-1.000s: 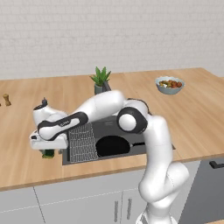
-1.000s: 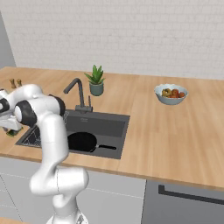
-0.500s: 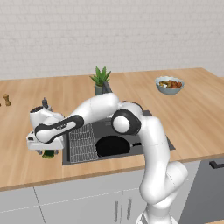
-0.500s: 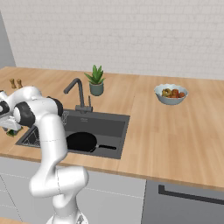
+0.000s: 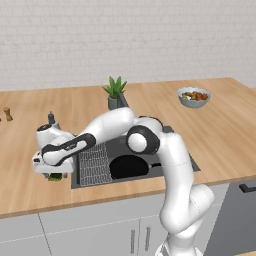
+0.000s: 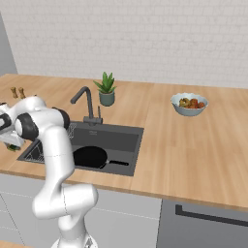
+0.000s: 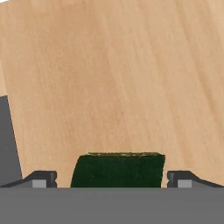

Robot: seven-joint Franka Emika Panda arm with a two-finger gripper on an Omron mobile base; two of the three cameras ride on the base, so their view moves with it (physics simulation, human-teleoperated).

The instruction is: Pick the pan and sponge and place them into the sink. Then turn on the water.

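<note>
I am working the sponge pickup: the pan (image 5: 129,166) is already lying in the sink (image 5: 180,161), beside the wire rack. The sponge (image 7: 117,170) is resting on the worktop (image 5: 30,185) just left of the sink, and I am holding the end effector (image 7: 112,179) low over it, fingers spread wide and flanking it on both sides. Contact is probably not made yet, though the hand view is cropping the fingertips. Next, I am planning to close, lift and carry it rightward over the basin.
</note>
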